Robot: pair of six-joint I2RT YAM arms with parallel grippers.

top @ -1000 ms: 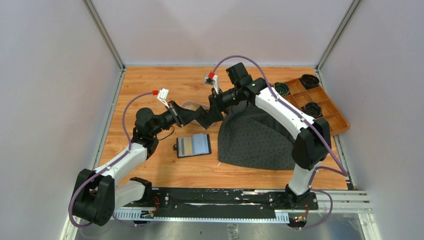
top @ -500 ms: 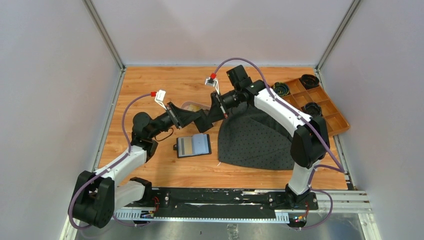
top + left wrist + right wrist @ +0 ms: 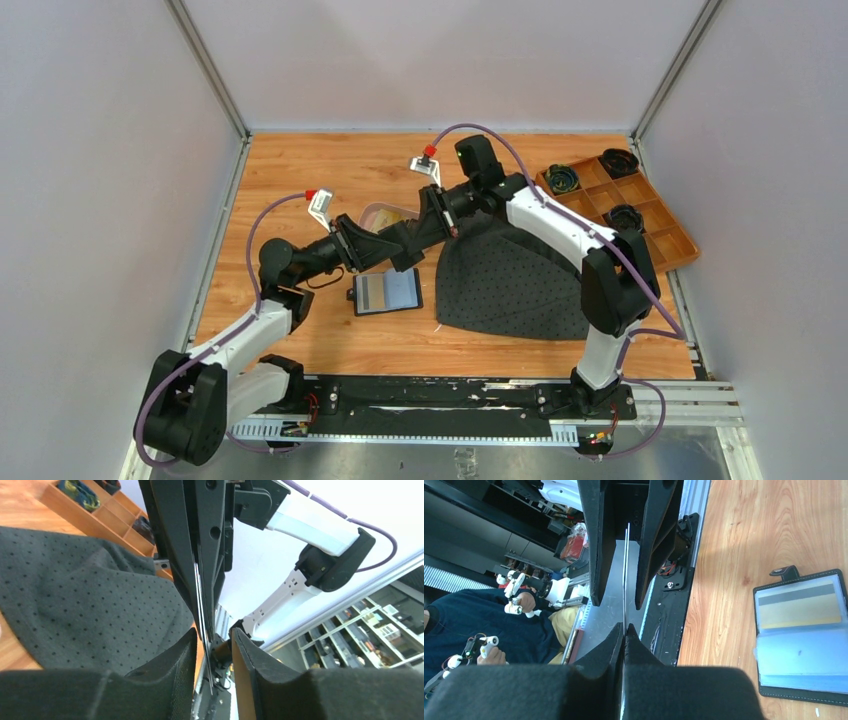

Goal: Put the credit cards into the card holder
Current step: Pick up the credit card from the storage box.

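The right gripper (image 3: 625,632) has its jaws pinched shut on one end of a thin card (image 3: 626,570), held edge-on in the air. The left gripper (image 3: 214,632) has its jaws apart, one on either side of the card's other end. The left arm (image 3: 250,330) and right arm (image 3: 560,225) reach toward each other, tip to tip, just above the open card holder (image 3: 385,292) on the table (image 3: 300,170).
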